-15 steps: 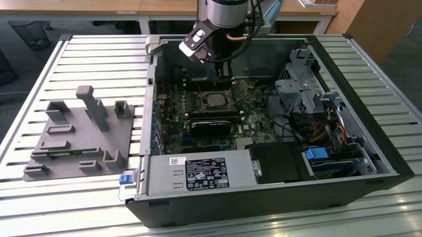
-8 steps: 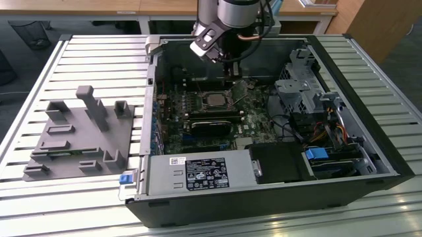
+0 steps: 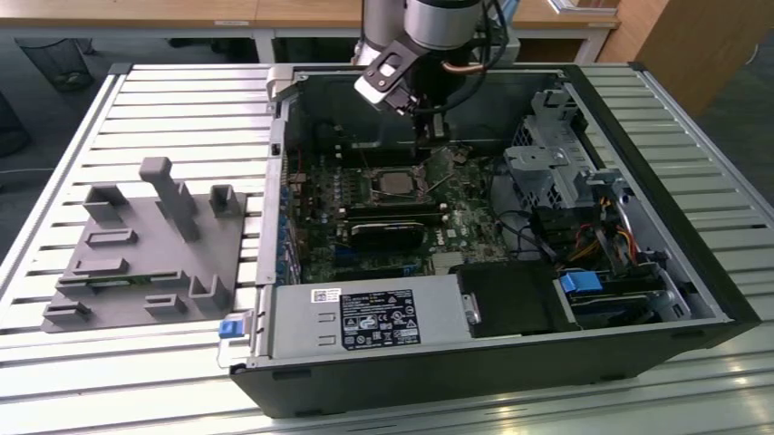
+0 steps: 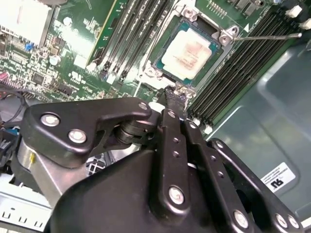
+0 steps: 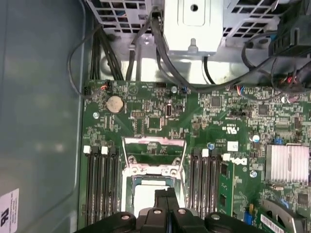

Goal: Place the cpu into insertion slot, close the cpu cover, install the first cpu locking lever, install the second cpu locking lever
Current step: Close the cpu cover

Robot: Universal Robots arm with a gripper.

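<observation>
My gripper (image 5: 167, 193) hung at the edge of the insertion slot (image 4: 165, 41), fingers (image 5: 163, 200) pressed together. The cpu (image 4: 187, 52) lay flat inside, square, pale top up; the cpu cover (image 5: 154, 151) stood tilted open.

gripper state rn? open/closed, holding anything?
Gripper: jaws closed, nothing between them; it sits at the edge of the insertion slot, with the cpu in it.
</observation>
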